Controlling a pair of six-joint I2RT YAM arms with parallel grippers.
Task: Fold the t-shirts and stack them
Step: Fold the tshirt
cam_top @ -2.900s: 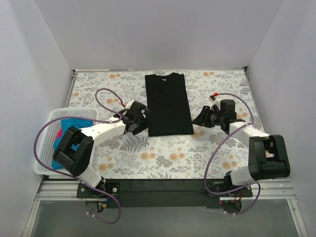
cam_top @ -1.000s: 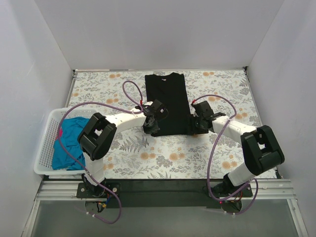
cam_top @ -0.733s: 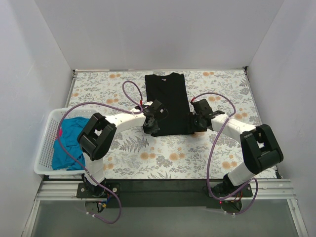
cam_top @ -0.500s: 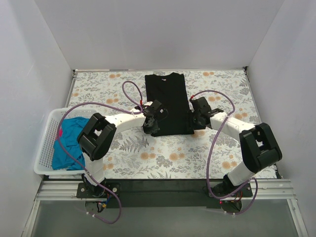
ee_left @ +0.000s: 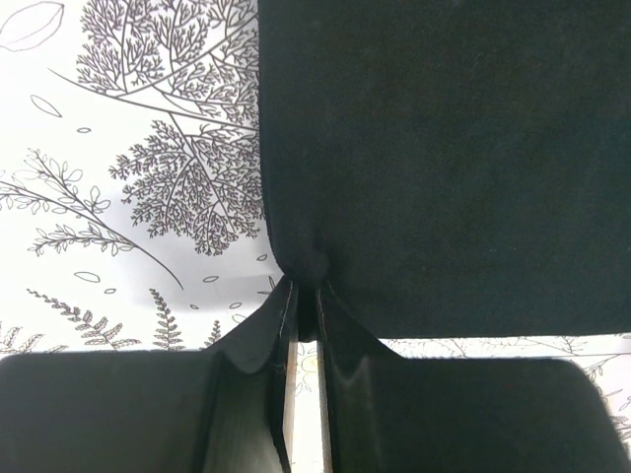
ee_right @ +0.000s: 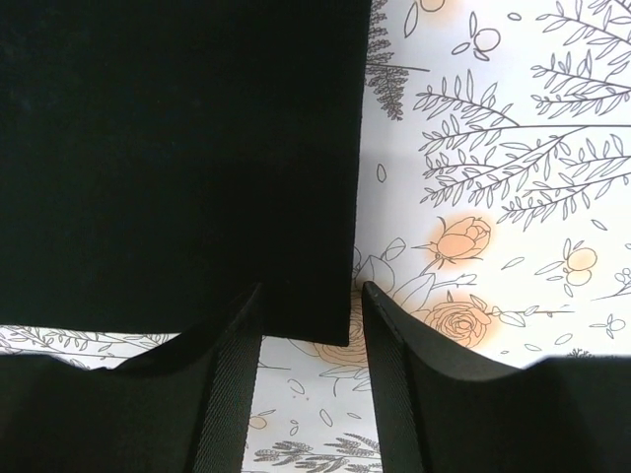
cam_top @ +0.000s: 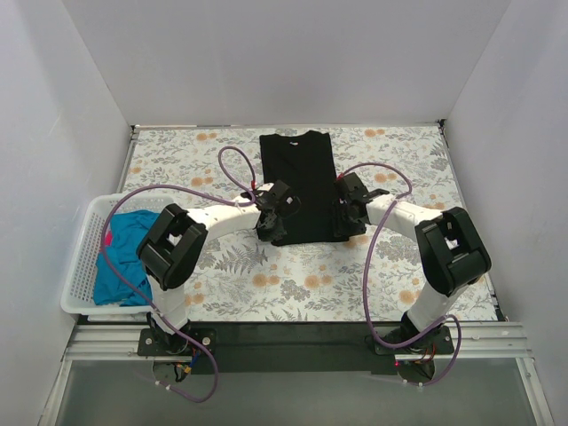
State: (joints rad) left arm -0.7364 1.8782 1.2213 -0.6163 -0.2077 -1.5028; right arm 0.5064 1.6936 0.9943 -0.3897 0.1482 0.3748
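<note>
The black t-shirt (cam_top: 300,182) lies as a long folded strip on the flowered table, collar at the far end. My left gripper (cam_top: 271,229) is at its near left corner. In the left wrist view that gripper (ee_left: 306,288) is shut on a pinch of the black t-shirt (ee_left: 444,148) at its hem corner. My right gripper (cam_top: 343,225) is at the near right corner. In the right wrist view it (ee_right: 311,296) is open, its fingers either side of the corner of the black t-shirt (ee_right: 177,148). A teal t-shirt (cam_top: 124,253) and a bit of pink-red cloth (cam_top: 108,238) lie in the basket.
The white lattice basket (cam_top: 75,266) stands at the table's left near edge. White walls close off the back and both sides. Purple cables loop over both arms. The flowered tablecloth (cam_top: 293,284) shows between the shirt and the arm bases.
Both grippers came in from beside the shirt to its near corners. Over the last second the right gripper slid left onto its corner and its jaws narrowed; the left one stayed shut.
</note>
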